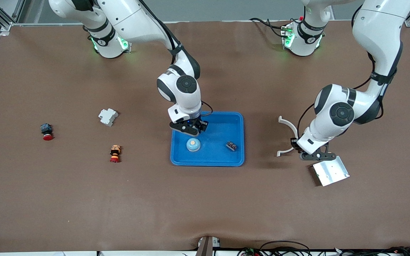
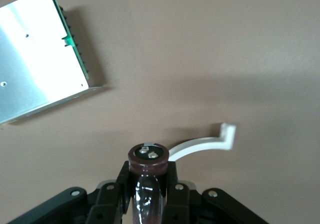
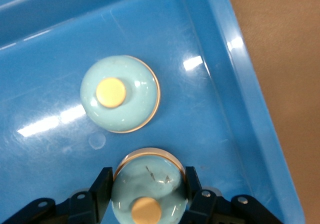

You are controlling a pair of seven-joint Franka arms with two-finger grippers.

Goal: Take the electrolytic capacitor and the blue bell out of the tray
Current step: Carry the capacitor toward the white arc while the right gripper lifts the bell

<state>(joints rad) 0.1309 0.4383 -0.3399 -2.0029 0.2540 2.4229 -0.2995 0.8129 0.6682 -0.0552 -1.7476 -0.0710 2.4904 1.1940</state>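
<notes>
A pale blue bell with a tan button (image 3: 150, 196) sits between the fingers of my right gripper (image 3: 148, 179), which is shut on it low over the blue tray (image 1: 233, 122). A second bell of the same kind (image 1: 193, 144) rests in the tray (image 3: 225, 89) just beside the held one, and it also shows as a bell (image 3: 120, 94) in the right wrist view. My left gripper (image 2: 148, 173) is shut on a dark brown capacitor (image 2: 148, 156) with two metal terminals on its end. The left gripper (image 1: 317, 155) hangs over bare table at the left arm's end.
A small black component (image 1: 231, 145) lies in the tray. A white curved bracket (image 1: 286, 124) and a metal plate (image 1: 330, 170) lie by the left gripper. Toward the right arm's end lie a white block (image 1: 108, 116), a red-capped button (image 1: 46, 131) and an orange-and-red button (image 1: 115, 153).
</notes>
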